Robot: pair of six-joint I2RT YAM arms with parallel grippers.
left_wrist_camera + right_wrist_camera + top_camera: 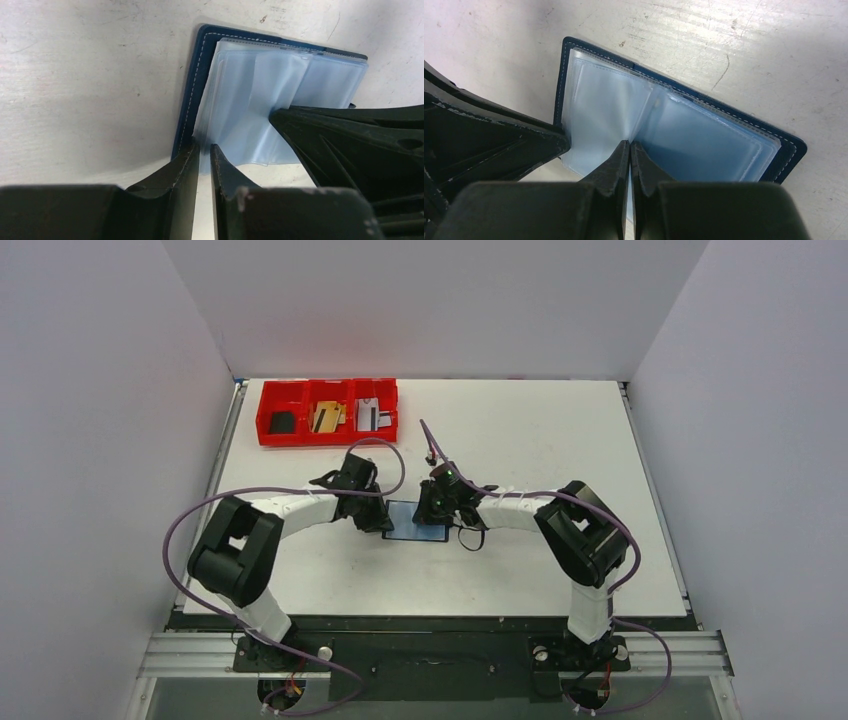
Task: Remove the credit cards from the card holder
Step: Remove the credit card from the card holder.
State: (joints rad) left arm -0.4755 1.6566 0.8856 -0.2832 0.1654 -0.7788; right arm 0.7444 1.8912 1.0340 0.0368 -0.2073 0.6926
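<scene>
**At table centre, both arms work the open card holder**

Midway across the white table, the card holder lies open and flat, its navy cover down and its clear sleeves facing up. The left gripper has its fingers drawn almost together on the near corner of the sleeve stack, seemingly nipping a leaf edge. The right gripper is clenched at the middle fold, and a thin leaf appears to rise into its tips. Whether it truly has that leaf I cannot say for certain.

Several credit cards lie well apart from the holder in the red tray at the far left, one colour in each compartment: black, gold and silvery. Every sleeve visible from the wrists looks empty.

My judgement is that the extraction is nearly or fully done, and that this step is a leafing-through to check. The next move calls for parting the pinched leaves gently, with the cover held down, so that any hidden pocket shows without the holder lifting.
</scene>
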